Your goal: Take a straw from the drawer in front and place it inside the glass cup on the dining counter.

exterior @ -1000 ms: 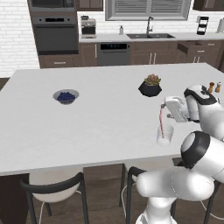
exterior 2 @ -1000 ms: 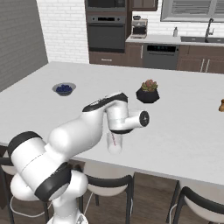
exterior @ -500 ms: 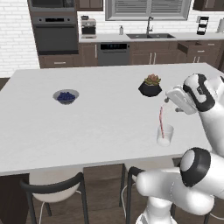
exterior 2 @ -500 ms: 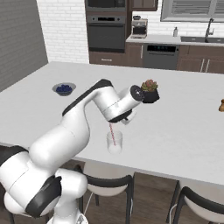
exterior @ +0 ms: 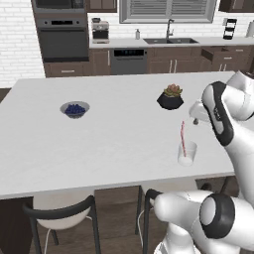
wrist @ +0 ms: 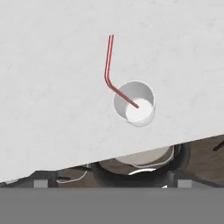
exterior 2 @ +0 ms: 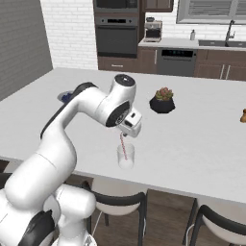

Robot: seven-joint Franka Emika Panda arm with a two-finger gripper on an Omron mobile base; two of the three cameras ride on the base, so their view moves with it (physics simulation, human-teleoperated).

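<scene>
The pink-red straw stands leaning in the glass cup near the front edge of the white dining counter. My gripper hangs a little above and to the right of the straw's top, open and holding nothing. From the other side the gripper sits just over the straw and cup. Looking down from the hand, the straw rests its lower end on the bottom of the cup. A dark brown drawer stands pulled out in the far cabinets.
A black pot with a succulent stands behind the cup. A grey bowl of blue berries sits at the counter's left. Stools are tucked under the front edge. The far wall has an oven and a sink.
My gripper has lifted up and away from the straw's top. The straw stays standing in the cup, free of the fingers.
</scene>
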